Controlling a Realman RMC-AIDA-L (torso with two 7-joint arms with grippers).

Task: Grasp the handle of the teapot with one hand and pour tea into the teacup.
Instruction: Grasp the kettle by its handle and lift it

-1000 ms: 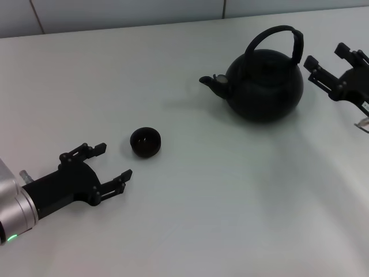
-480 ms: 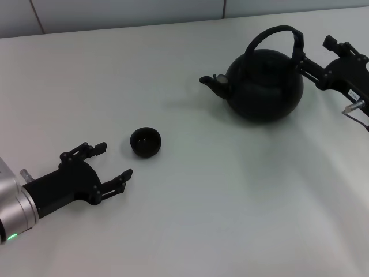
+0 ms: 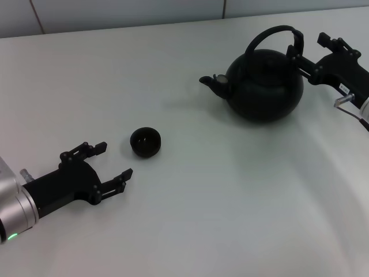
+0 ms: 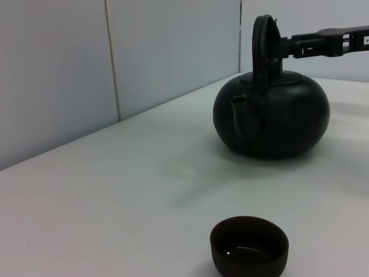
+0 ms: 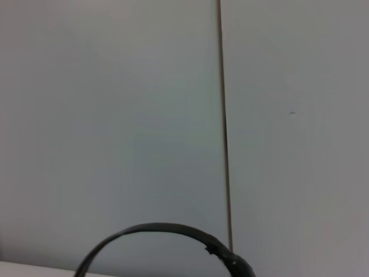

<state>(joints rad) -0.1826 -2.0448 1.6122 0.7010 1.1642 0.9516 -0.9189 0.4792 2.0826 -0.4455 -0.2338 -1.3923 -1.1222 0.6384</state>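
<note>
Black and round, the teapot (image 3: 264, 83) sits on the white worktop (image 3: 202, 202) at the far right, its spout pointing left toward the small teacup (image 3: 145, 142). The right gripper (image 3: 307, 53) has its fingers spread wide at the handle (image 3: 278, 38), holding nothing. The left gripper (image 3: 112, 164) rests near the teacup, fingers open and empty.

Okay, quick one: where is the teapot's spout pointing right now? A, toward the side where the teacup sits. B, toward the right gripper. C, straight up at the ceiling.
A: in the head view the teapot has its spout on the side facing the teacup, away from the right gripper at the handle.
</note>
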